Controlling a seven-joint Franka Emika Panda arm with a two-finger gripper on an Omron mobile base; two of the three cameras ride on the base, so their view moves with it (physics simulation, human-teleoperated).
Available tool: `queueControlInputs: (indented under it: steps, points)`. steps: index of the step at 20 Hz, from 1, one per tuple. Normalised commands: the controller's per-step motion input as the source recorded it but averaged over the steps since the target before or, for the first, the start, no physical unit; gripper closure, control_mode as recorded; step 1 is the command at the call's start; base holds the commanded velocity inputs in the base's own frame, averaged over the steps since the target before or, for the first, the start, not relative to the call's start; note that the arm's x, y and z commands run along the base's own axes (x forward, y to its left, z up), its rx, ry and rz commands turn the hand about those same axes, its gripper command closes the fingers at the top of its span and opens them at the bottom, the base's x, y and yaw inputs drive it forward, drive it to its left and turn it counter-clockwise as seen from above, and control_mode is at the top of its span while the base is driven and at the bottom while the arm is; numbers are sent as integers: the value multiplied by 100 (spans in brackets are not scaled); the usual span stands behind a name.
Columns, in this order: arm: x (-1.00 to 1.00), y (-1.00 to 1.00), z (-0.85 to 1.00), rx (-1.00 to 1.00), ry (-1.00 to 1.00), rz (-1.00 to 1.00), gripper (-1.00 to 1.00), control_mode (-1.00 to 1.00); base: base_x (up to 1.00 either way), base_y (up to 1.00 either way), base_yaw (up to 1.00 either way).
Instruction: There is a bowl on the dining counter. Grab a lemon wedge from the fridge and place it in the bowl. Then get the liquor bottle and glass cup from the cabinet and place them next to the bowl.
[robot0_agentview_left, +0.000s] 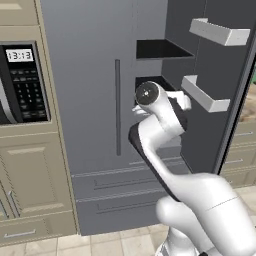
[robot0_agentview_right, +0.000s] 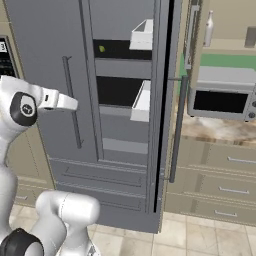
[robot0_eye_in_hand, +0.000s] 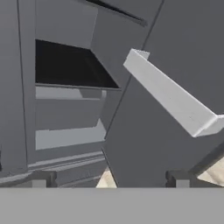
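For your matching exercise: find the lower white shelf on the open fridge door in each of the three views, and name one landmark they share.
Left base view: lower white door shelf, right of centre, beside the arm.
Right base view: middle, edge-on at the door.
Hand view: upper right, slanting.
Shared landmark: the dark fridge compartment beside it.

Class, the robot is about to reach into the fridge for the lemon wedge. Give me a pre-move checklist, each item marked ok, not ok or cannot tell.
1. Right door of the fridge swung open: ok.
2. Lemon wedge located, a small yellow-green piece on the upper inner shelf: ok.
3. Gripper open and empty: ok.
4. Gripper level with the lemon's shelf: not ok, it faces the lower compartment.
5. White door shelf out of the reach path: cannot tell.
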Motion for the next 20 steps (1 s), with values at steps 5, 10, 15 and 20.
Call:
queueControlInputs:
  steps: [5, 10, 15, 20]
  points:
    - [5, 53, 0, 15, -17, 16, -100, -100, 0, 0, 0]
    - [41, 43, 0, 19, -4, 12, -100, -100, 0, 0, 0]
    - [66, 40, 2, 16, 3, 9, -100, -100, 0, 0, 0]
    - [74, 27, 1, 2, 1, 2, -100, -100, 0, 0, 0]
